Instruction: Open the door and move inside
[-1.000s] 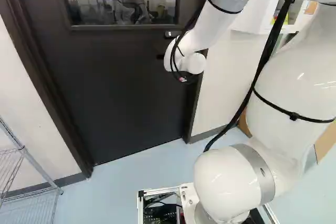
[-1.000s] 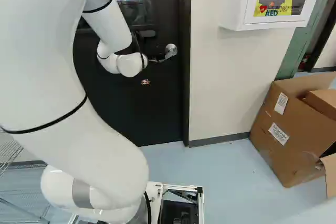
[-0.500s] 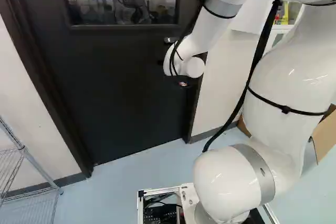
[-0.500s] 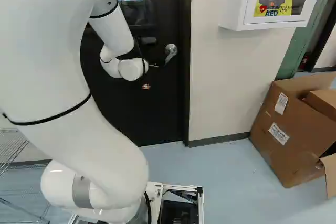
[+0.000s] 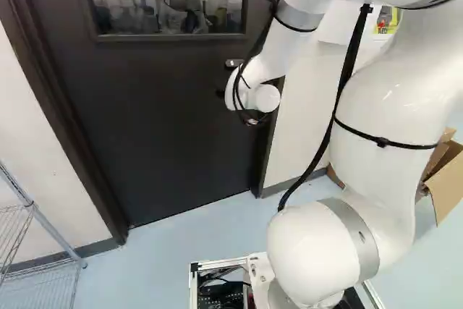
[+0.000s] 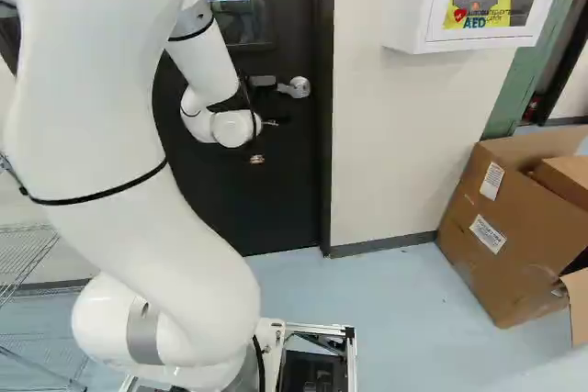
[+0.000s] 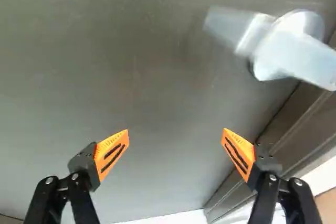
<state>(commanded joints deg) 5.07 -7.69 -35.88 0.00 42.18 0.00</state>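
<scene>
The dark door (image 5: 166,128) stands closed in its frame, its window at the top of the left base view. In the right base view my gripper (image 6: 270,122) is mostly hidden behind the wrist, just below the silver lever handle (image 6: 296,88), whose lever lies about level. My gripper (image 7: 176,142) is open in the wrist view, orange pads wide apart with only the door face behind the gap. The handle (image 7: 283,43), blurred, is ahead of the fingers and off to one side, apart from both.
The door frame (image 6: 325,162) and pale wall are right of the handle. A white AED cabinet (image 6: 413,6) hangs there, with cardboard boxes (image 6: 487,218) on the floor below. A wire rack (image 5: 36,211) stands left of the door.
The wrist has lowered slightly beside the door. The lever, tilted down in both earlier right base views, has swung up to level. The base and door have not moved.
</scene>
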